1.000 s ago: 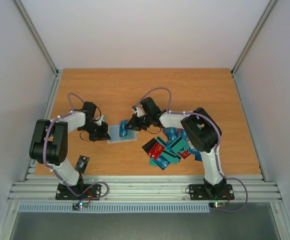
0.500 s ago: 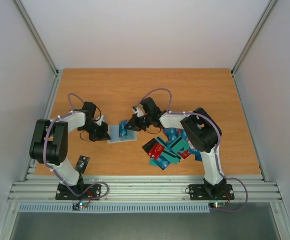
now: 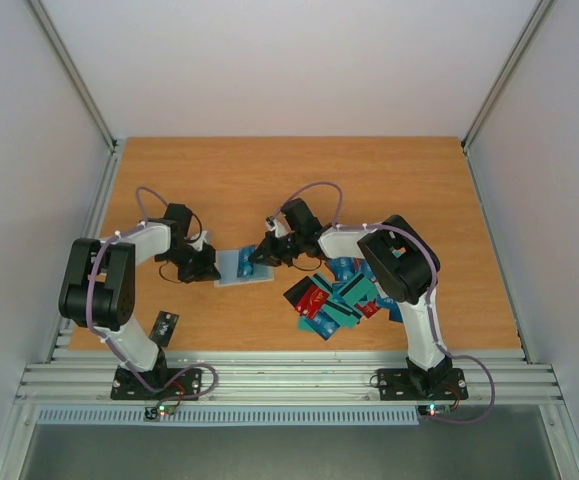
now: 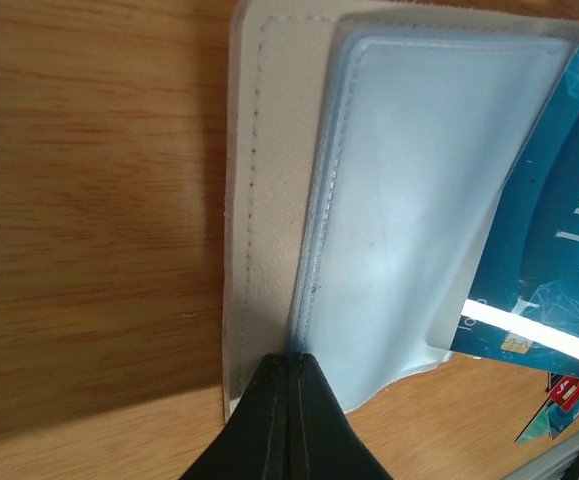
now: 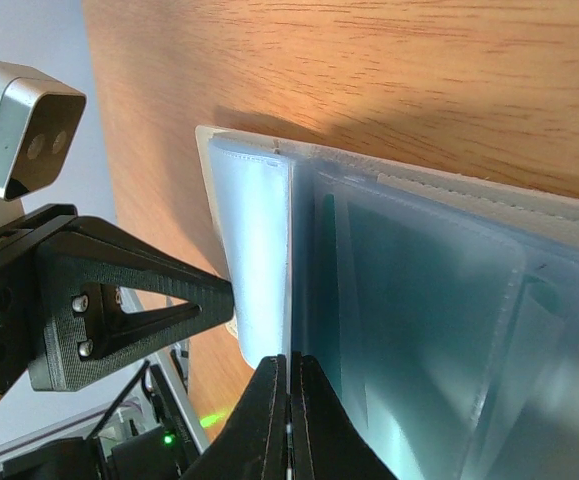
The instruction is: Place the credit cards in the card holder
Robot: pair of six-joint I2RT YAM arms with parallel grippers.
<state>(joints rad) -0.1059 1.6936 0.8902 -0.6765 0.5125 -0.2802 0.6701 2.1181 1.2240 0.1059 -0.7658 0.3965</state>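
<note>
Between the left gripper (image 3: 211, 268) and the right gripper (image 3: 259, 254) lay the card holder (image 3: 241, 268), opened flat, its long axis running from one gripper to the other. Left gripper's jaws were pressed together, tip touching the holder's edge where the clear sleeves (image 4: 409, 200) start. Right gripper's jaws were also pressed together, tip on the sleeves from the opposite side, the edge of the blue card pinched between them. One teal card (image 4: 559, 240) sat partly in a sleeve. Loose credit cards (image 3: 334, 298) lay to the right of the right gripper, well apart from the left, so the right arm looked nearer for the next pick.
</note>
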